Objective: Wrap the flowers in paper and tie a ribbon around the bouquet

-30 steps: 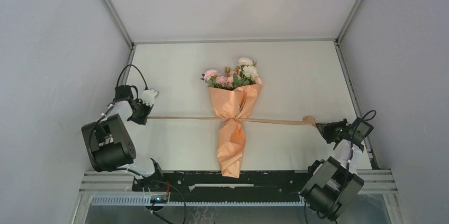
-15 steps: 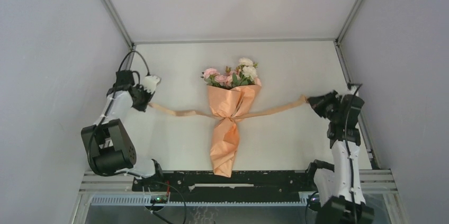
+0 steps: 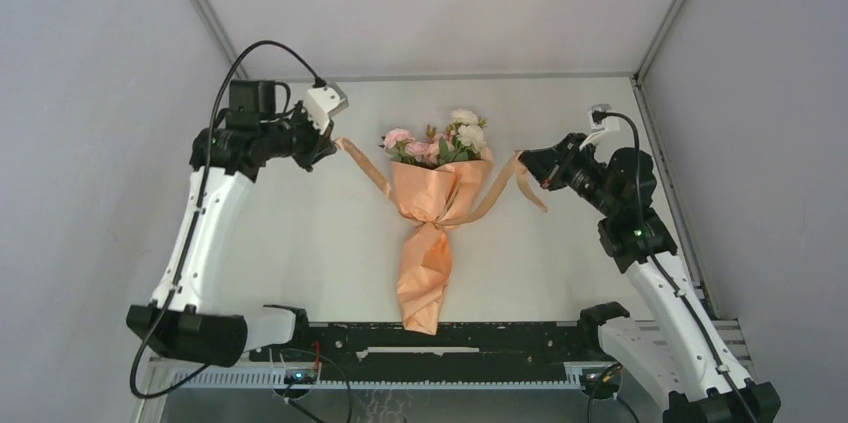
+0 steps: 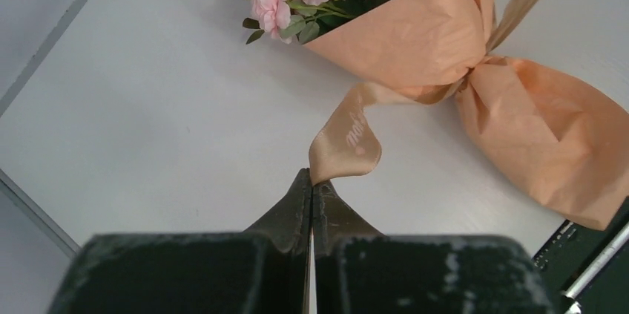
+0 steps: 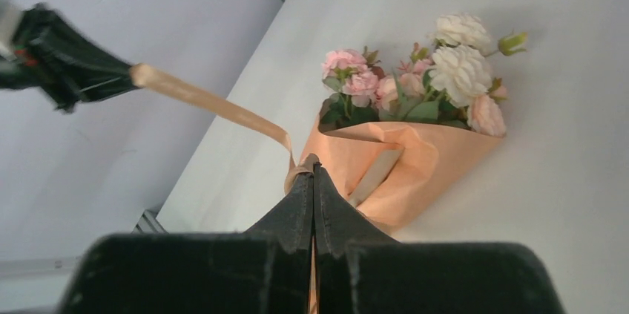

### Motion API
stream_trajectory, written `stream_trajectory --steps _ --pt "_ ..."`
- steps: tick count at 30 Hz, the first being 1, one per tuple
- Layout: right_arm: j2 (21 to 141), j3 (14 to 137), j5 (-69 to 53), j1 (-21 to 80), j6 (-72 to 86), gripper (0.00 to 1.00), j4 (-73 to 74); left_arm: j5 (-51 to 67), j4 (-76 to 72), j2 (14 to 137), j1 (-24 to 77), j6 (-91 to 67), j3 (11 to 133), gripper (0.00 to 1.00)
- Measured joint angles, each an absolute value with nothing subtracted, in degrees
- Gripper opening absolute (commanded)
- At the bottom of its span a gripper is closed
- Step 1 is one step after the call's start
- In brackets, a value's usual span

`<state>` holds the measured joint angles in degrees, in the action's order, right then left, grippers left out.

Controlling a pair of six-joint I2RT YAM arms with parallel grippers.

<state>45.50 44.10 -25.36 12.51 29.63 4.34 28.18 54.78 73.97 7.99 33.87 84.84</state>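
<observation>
1. Fingers point(image 4: 293, 210) of the left gripper point(image 3: 332, 146) are pressed fully together on one end of the ribbon point(image 4: 347, 138), held up over the far-left part of the table point(image 3: 320, 243). The pinch sits right at the strip's tip, so I judge there is little margin if it slides.
2. From that pinch the ribbon's left strand runs slack, with a curl in it, down and right to the waist of the bouquet point(image 3: 432, 218). The strip looks thin, limp and satin-smooth. It probably weighs almost nothing, twists on itself easily and may slip out of a weak grip. It is best taken flat between the pads, a little in from the end.
3. That bouquet lies in the middle of the table, with the flowers point(image 3: 440, 143) pointing far and the narrow tail near. The paper point(image 3: 425, 278) is cinched where the ribbon circles it. The bundle seems light enough to be dragged or turned by an uneven pull. The paper is crisp and would crease or tear, and the roses are soft, so pulls should go through the ribbon, not the cone.
4. On the other side, the right strand rises from the waist to the right gripper point(image 3: 527, 156), which is likewise clamped shut on it, just right of the flowers. A short tail dangles past the fingertips.
</observation>
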Motion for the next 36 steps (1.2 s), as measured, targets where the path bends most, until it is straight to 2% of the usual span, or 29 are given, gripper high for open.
stream_trajectory --steps 5,9,12,20,22,28,36 --pt "45.43 44.07 -22.11 11.51 29.06 0.00 7.77 27.88 58.00 69.21 6.39 34.00 83.31 0.00" --pt "42.59 42.44 -19.94 7.11 29.50 0.00 9.61 27.44 57.98 69.89 -0.93 33.89 78.52 0.00" --pt "38.54 38.76 -19.79 -1.63 31.33 0.00 10.20 26.79 57.89 70.83 -7.75 33.89 74.08 0.00" --pt "32.18 25.96 -23.53 -34.37 37.87 0.00 17.63 24.27 54.43 70.87 -21.67 34.87 64.40 0.00" --pt "32.10 23.51 -24.53 -38.98 38.72 0.00 20.10 23.55 54.04 71.66 -24.18 35.27 62.63 0.00" --pt "33.04 21.67 -29.93 -41.45 39.79 0.00 23.35 23.55 53.34 77.19 -29.76 36.62 61.30 0.00" --pt "35.53 21.67 -33.80 -46.76 39.77 0.00 24.03 26.17 54.15 77.76 -30.39 37.95 58.83 0.00"
